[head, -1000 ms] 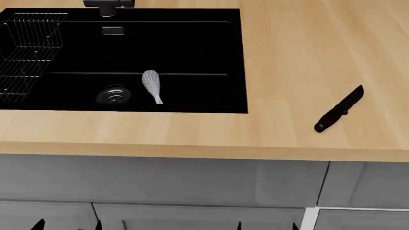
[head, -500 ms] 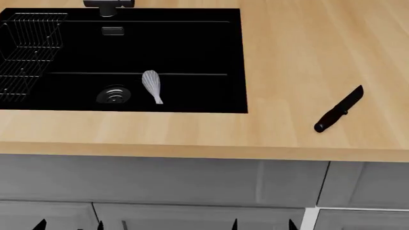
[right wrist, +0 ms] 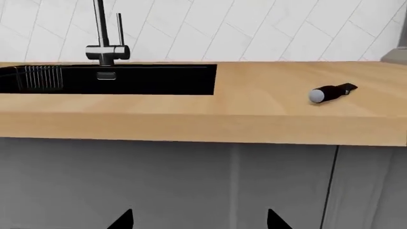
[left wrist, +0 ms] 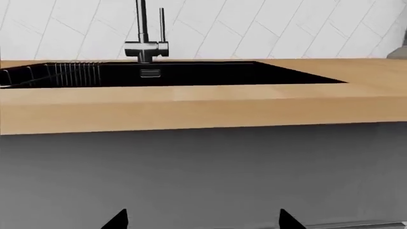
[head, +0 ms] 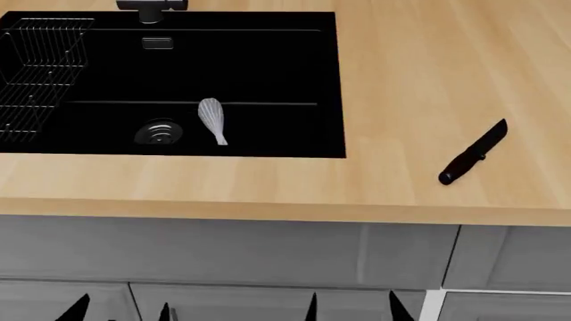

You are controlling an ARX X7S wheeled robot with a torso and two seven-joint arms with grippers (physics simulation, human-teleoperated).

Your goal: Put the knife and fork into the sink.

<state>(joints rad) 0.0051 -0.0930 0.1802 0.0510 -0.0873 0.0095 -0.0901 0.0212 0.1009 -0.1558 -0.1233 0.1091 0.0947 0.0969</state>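
- Head cam sits high, looking steeply down on the worktop (head: 384,80), with the sink (head: 267,67) upper left and the cabinet fronts along the bottom edge.
- Left wrist cam is way lower, just above worktop level, facing the cabinet front straight on, close up, faucet (left wrist: 146,43) behind.
- Right wrist cam is the same deal, just further right, so the knife (right wrist: 330,92) shows.
- All three share the sink and the worktop's front edge.

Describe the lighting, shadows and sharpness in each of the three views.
Head view: flat, even light, the knife casts almost no shadow on the countertop, the sink interior is near-uniform black, everything sharp. Left wrist view: no blur, a soft highlight on the faucet, the counter's front edge evenly lit. Right wrist view: crisp, and the knife's butt end shows pale, likely from glare.
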